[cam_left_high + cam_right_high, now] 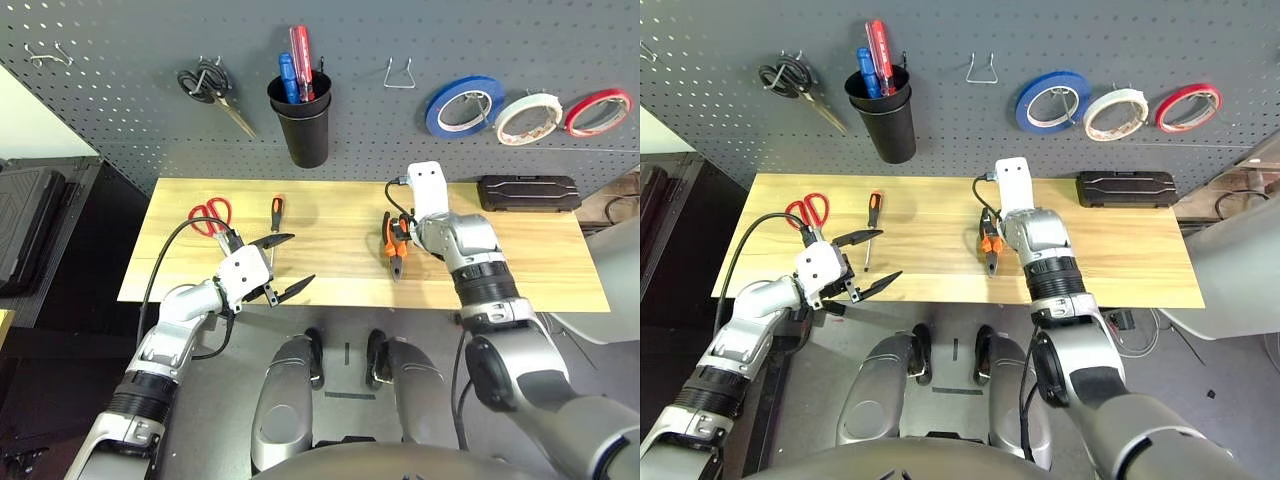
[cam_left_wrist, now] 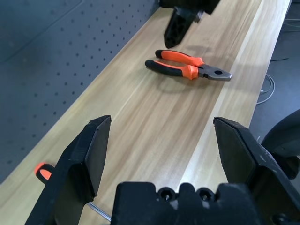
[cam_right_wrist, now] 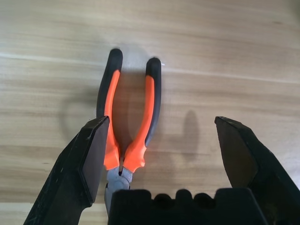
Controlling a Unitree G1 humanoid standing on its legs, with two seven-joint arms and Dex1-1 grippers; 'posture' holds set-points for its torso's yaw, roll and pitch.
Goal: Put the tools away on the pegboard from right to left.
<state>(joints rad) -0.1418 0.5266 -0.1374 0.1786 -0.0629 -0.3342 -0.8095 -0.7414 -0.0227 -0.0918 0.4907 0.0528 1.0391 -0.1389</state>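
Note:
The orange-and-black pliers (image 1: 392,243) lie on the wooden table (image 1: 330,275), right of centre. My right gripper (image 3: 160,123) hangs open just above them, its fingers not yet straddling the handles (image 3: 149,108). The thin screwdriver (image 1: 275,222) and the red-handled scissors (image 1: 211,216) lie at the table's left. My left gripper (image 1: 298,260) is open and empty near the front edge, just right of the screwdriver. The white tape roll (image 1: 529,117) hangs on the pegboard (image 1: 120,120) between a blue roll (image 1: 465,105) and a red roll (image 1: 598,111).
On the pegboard hang black-handled scissors (image 1: 210,88), a black cup (image 1: 300,120) holding blue and red screwdrivers, and a bare wire hook (image 1: 400,75). A black case (image 1: 528,192) lies at the table's back right. A dark cabinet (image 1: 40,230) stands left of the table.

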